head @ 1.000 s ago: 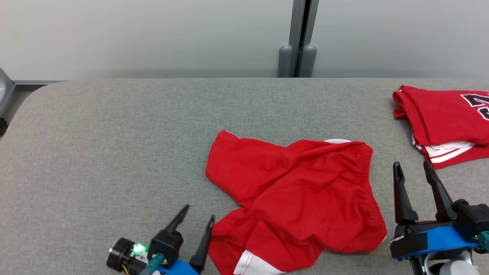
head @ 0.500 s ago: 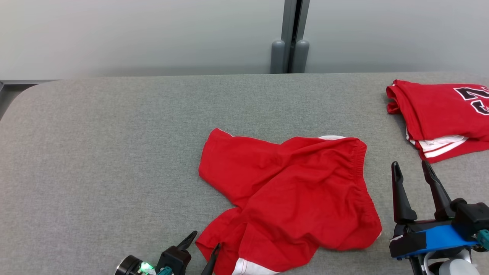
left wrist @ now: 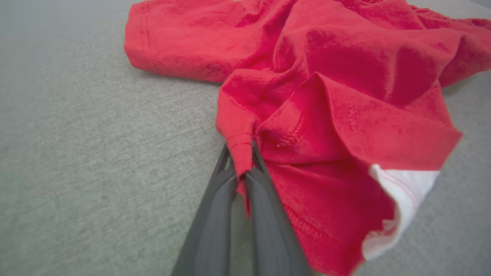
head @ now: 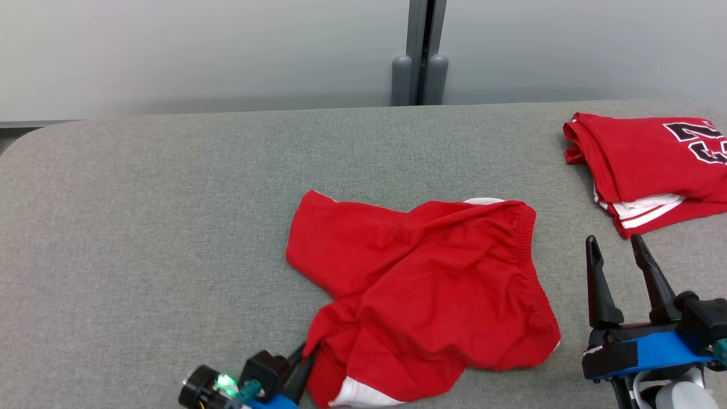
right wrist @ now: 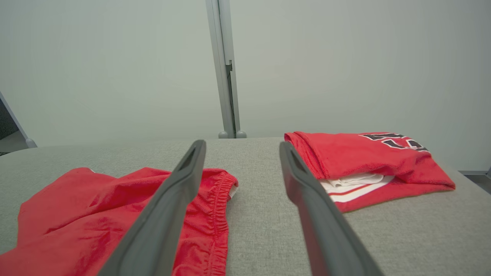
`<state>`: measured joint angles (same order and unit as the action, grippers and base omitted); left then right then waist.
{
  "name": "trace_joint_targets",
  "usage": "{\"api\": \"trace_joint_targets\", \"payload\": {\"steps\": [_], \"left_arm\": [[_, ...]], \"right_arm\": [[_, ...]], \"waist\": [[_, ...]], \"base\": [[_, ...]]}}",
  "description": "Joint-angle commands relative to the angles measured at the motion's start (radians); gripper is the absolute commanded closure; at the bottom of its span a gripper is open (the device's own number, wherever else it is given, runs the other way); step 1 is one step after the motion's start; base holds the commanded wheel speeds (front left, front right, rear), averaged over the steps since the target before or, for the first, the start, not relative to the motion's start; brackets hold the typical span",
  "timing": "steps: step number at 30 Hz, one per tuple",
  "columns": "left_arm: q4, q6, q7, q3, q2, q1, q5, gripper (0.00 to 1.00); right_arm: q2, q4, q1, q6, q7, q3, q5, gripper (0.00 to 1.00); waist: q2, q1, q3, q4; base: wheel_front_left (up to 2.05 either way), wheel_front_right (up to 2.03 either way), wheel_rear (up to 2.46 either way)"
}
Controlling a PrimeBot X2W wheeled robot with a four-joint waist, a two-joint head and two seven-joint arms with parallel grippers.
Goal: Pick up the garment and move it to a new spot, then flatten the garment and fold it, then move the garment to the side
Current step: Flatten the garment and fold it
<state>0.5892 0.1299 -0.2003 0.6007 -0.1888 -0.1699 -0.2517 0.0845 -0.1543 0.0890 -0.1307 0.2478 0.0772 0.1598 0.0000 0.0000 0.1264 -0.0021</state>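
The garment (head: pixel 426 289), red shorts with white trim, lies crumpled in the middle of the grey table (head: pixel 142 227). My left gripper (head: pixel 304 355) at the bottom is shut on the hem of its near leg. In the left wrist view the two fingers (left wrist: pixel 215 199) pinch a fold of the red garment (left wrist: pixel 326 96) between their tips (left wrist: pixel 241 161). My right gripper (head: pixel 616 250) stands open to the right of the waistband, apart from the cloth. In the right wrist view its spread gripper (right wrist: pixel 241 149) frames bare table, with the garment (right wrist: pixel 96 207) to the left.
A folded red jersey (head: pixel 647 165) with black numbers and white trim lies at the table's far right, also seen as the jersey (right wrist: pixel 368 165) in the right wrist view. A grey post (head: pixel 419 57) stands behind the table against a pale wall.
My left gripper has closed on the near leg's hem, which was beside its open fingers before. The head camera has shifted, so the scene sits slightly left and higher. The right gripper keeps its pose.
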Motion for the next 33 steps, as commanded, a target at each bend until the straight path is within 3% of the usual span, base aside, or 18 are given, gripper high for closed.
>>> {"api": "trace_joint_targets", "payload": {"steps": [1, 10, 18, 19, 20, 25, 33], "left_arm": [[-0.001, 0.000, -0.013, -0.011, -0.011, -0.027, -0.007, 1.00], [-0.027, -0.028, -0.043, -0.099, -0.062, -0.121, -0.044, 1.00], [0.047, -0.047, -0.052, -0.166, -0.076, -0.187, -0.092, 0.99], [0.053, -0.050, -0.056, -0.171, -0.072, -0.191, -0.094, 0.60], [0.058, -0.050, -0.059, -0.174, -0.071, -0.194, -0.095, 0.00], [0.051, -0.054, -0.066, -0.193, -0.053, -0.191, -0.089, 0.00], [-0.177, -0.097, -0.065, -0.331, -0.024, -0.077, -0.048, 0.00]], "right_arm": [[0.007, 0.002, 0.008, 0.000, 0.003, 0.003, 0.002, 0.00], [0.012, -0.001, 0.024, 0.000, 0.005, -0.001, 0.008, 0.00], [0.007, -0.022, 0.038, 0.000, 0.008, 0.009, 0.009, 0.00], [0.006, -0.026, 0.039, 0.000, 0.009, 0.009, 0.010, 0.00], [0.005, -0.029, 0.039, 0.000, 0.010, 0.009, 0.009, 0.00], [0.005, -0.051, 0.033, 0.000, 0.012, 0.009, 0.012, 0.00], [0.016, -0.100, 0.012, 0.000, -0.006, -0.036, 0.040, 0.00]], "waist": [[0.0000, 0.0000, 0.001, 0.001], [0.0000, 0.0000, 0.022, -0.017], [0.0000, 0.0000, 0.049, -0.039], [0.0000, 0.0000, 0.049, -0.039], [0.0000, 0.0000, 0.049, -0.039], [0.0000, 0.0000, 0.040, -0.024], [0.0000, 0.0000, 0.016, 0.009]], "base": [[0.00, 0.00, 0.00], [0.00, 0.00, 0.00], [0.00, 0.00, 0.00], [0.00, 0.00, 0.00], [0.00, 0.00, 0.00], [0.00, 0.00, 0.00], [0.00, 0.00, 0.00]]}}
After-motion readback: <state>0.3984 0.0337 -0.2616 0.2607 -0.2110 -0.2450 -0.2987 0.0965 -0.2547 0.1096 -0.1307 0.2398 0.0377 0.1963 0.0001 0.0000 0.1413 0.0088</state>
